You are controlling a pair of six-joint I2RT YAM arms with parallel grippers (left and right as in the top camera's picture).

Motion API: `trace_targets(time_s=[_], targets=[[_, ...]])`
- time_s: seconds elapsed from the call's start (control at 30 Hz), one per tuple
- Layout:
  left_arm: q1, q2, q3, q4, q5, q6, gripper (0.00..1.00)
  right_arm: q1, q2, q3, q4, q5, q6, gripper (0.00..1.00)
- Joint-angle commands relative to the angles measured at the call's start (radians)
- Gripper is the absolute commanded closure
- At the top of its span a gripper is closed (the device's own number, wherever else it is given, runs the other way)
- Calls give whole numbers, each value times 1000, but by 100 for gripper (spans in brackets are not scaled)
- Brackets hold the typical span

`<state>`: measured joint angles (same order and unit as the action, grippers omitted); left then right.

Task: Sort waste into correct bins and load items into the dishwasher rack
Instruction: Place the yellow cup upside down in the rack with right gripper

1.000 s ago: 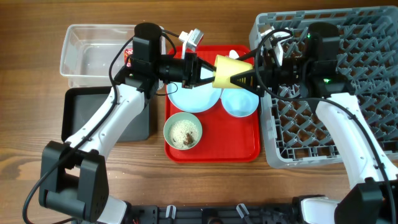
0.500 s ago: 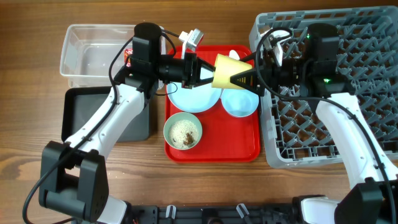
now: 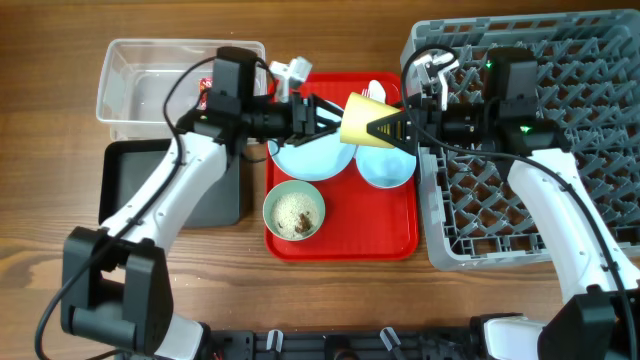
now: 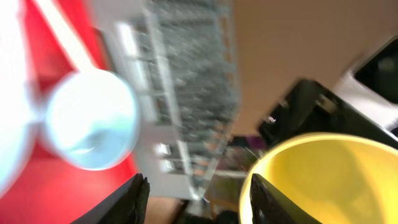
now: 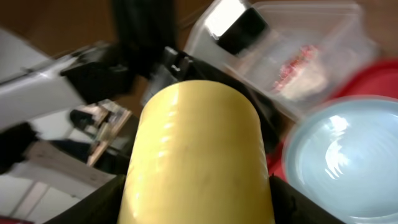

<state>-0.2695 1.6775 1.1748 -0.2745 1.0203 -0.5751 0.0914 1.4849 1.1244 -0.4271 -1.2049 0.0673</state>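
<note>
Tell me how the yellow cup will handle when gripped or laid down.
The yellow cup looks like smooth plastic, so probably light and somewhat slippery. The right pincer spans its wall, which may flex if squeezed hard. Being round and tapered, it would likely roll in an arc if laid on its side.

Left arm (image 3: 160, 198): white tubular link shells, black cylindrical joint housings, black cable looping off the wrist. Right arm (image 3: 560, 215): same white-and-black build, bundled black cables.
</note>
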Motion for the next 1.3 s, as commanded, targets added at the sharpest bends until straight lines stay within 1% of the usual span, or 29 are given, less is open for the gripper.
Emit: trace_targets(time_s=[0.0, 0.07, 0.13, 0.2, 0.23, 0.27, 0.3, 0.33, 0.37, 0.47, 0.57, 0.6, 0.67, 0.73, 0.8, 1.0, 1.13, 1.27], targets=[[102, -11, 2, -108, -138, 156, 46, 2, 10, 18, -79, 315, -64, 49], [149, -37, 2, -193, -248, 187, 46, -13, 10, 60, -169, 437, -67, 52], [193, -83, 2, -281, -408, 224, 46, -40, 10, 139, -281, 557, -66, 57], [235, -132, 2, -347, -526, 255, 45, -89, 10, 257, -415, 655, -63, 57], [256, -154, 2, -372, -578, 255, 44, -118, 10, 309, -466, 690, -56, 60], [283, -182, 2, -406, -644, 254, 44, -164, 10, 367, -521, 743, -29, 69], [304, -202, 2, -428, -686, 254, 43, -211, 10, 404, -561, 784, -11, 80], [314, -212, 2, -441, -706, 254, 43, -245, 10, 420, -583, 811, 0, 83], [326, -222, 2, -454, -722, 254, 42, -288, 10, 429, -602, 841, 12, 84], [331, -225, 2, -456, -723, 254, 43, -419, 10, 430, -657, 978, 48, 85], [331, -225, 2, -452, -723, 254, 43, -522, 29, 488, -726, 1061, 71, 85], [331, -225, 2, -452, -723, 254, 43, -565, 61, 550, -771, 1083, 79, 85], [330, -225, 2, -452, -723, 254, 42, -607, 115, 636, -827, 1106, 97, 85], [330, -225, 2, -452, -723, 254, 43, -649, 203, 749, -888, 1173, 113, 85], [330, -225, 2, -456, -723, 254, 43, -693, 286, 813, -925, 1238, 137, 85], [330, -225, 2, -463, -723, 254, 43, -829, 439, 816, -920, 1253, 152, 85], [330, -225, 2, -467, -723, 254, 43, -865, 535, 814, -925, 1254, 150, 86], [330, -225, 2, -467, -723, 254, 43, -880, 586, 813, -924, 1263, 150, 86]])
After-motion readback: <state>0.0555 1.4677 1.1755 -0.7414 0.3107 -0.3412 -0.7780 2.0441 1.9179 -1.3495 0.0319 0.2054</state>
